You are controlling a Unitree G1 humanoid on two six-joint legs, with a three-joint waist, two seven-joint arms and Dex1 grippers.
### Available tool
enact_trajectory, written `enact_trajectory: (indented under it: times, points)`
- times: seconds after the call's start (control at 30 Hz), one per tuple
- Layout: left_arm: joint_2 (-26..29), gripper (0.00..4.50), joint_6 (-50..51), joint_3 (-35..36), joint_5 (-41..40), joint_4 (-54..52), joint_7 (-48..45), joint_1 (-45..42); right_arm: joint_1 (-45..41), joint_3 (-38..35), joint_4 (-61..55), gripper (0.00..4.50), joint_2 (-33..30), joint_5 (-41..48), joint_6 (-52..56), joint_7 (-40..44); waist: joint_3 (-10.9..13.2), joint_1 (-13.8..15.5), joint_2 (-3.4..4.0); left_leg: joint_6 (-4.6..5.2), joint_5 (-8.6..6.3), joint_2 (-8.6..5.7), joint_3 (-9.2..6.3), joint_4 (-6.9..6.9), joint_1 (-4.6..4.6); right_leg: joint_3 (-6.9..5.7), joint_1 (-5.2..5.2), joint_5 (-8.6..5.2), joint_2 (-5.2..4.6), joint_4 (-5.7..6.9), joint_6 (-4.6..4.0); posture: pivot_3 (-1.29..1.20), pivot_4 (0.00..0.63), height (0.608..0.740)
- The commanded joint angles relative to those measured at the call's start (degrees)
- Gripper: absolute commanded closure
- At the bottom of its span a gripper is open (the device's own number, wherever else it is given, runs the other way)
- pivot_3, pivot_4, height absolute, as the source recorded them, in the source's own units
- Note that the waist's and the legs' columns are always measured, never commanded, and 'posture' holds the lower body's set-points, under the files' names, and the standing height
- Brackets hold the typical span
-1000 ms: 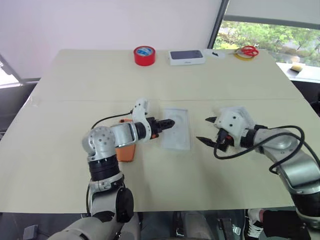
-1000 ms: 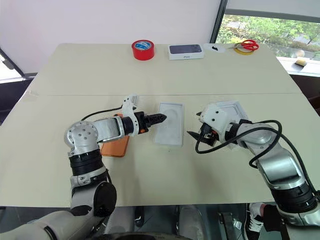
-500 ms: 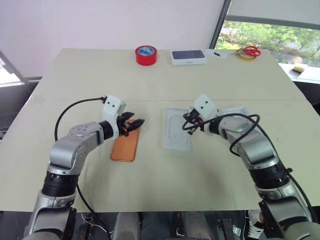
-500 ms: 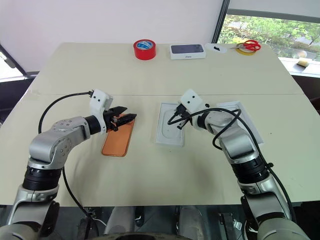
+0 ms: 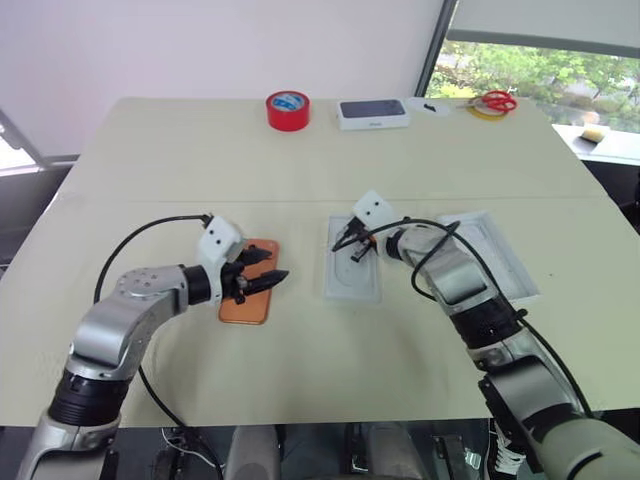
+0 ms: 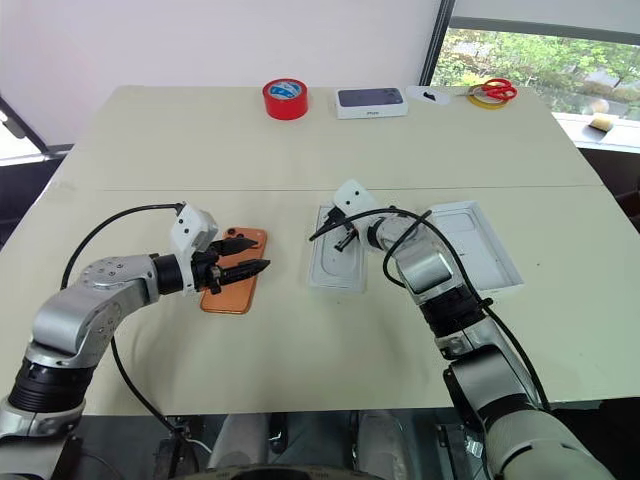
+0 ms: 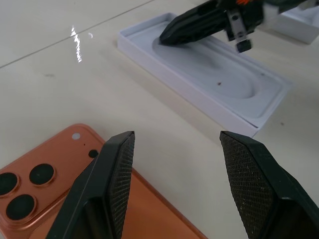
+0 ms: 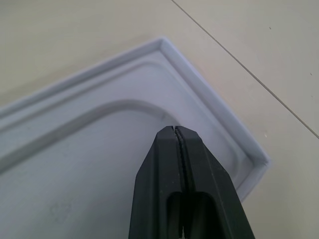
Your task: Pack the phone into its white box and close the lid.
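Phone (image 6: 228, 285) lies flat on the table (image 6: 300, 150), orange back up, left of centre, with dark lenses showing in the left wrist view close by one finger. Sits well apart from the box (image 6: 500, 262), which lies open side up at the right, partly behind the right forearm.

Left gripper (image 6: 260, 252) hovers just over the phone's far end, jaws spread wide, nothing between them, neither finger seen touching the phone.

Right gripper (image 8: 176, 130) reaches in from the right with jaws pressed fully together, nothing caught between them. Tip sits low inside the insert (image 6: 335, 270), a white tray with an oval recess lying between phone and box, near its far corner and just inside the raised rim; cannot tell whether the tip touches the surface.

Along the table's far edge: red tape roll (image 6: 286, 99), closed white box with a dark phone picture (image 6: 372, 102), scissors (image 6: 495, 92)
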Motion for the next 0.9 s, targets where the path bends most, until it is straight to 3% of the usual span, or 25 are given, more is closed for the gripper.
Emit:
enact_trajectory:
  times: [0.03,0.3,0.43,0.6,0.9]
  points:
    - [1.3,1.65,-0.7,1.5,-0.6,-2.5,-0.6,0.6,-1.5,-0.2,0.1,4.47,0.6,-1.8,-2.2,-0.8,0.0,-0.1,0.01,0.00,0.00,0.00,0.00,-0.01,0.00,0.00,-0.01,0.00,0.00,0.01,0.00,0.00,0.150,0.730]
    - [0.9,1.65,-0.4,3.0,-0.8,-2.0,0.7,0.5,0.7,-0.2,-4.3,4.47,0.9,-2.6,-5.9,0.5,0.0,-0.1,0.01,0.00,0.00,0.00,0.00,-0.01,0.00,0.00,-0.02,0.00,0.01,0.02,0.00,0.00,0.150,0.730]
    - [-0.6,1.65,8.2,10.2,-5.0,1.9,6.8,-1.7,3.9,-0.6,-14.9,4.47,1.3,2.0,-4.9,5.8,0.0,-0.1,0.01,0.00,0.00,0.01,-0.02,-0.03,0.00,0.00,-0.02,0.00,0.01,0.03,0.00,0.00,0.150,0.730]
    - [0.8,0.02,19.4,18.8,-9.1,3.5,12.5,-1.6,6.1,3.0,-23.5,4.50,1.8,3.3,-0.2,9.1,0.0,-0.9,0.01,0.01,-0.01,0.02,-0.07,-0.03,0.00,0.00,-0.01,0.00,0.03,0.04,0.00,0.00,0.150,0.730]
    - [2.0,0.02,38.4,23.7,-13.8,5.6,16.2,-1.0,4.0,13.7,-22.9,4.50,1.9,0.9,3.8,14.7,0.0,-1.0,0.00,0.00,0.00,0.02,-0.09,-0.01,0.01,0.00,-0.01,0.00,0.01,0.06,0.00,0.00,0.150,0.730]
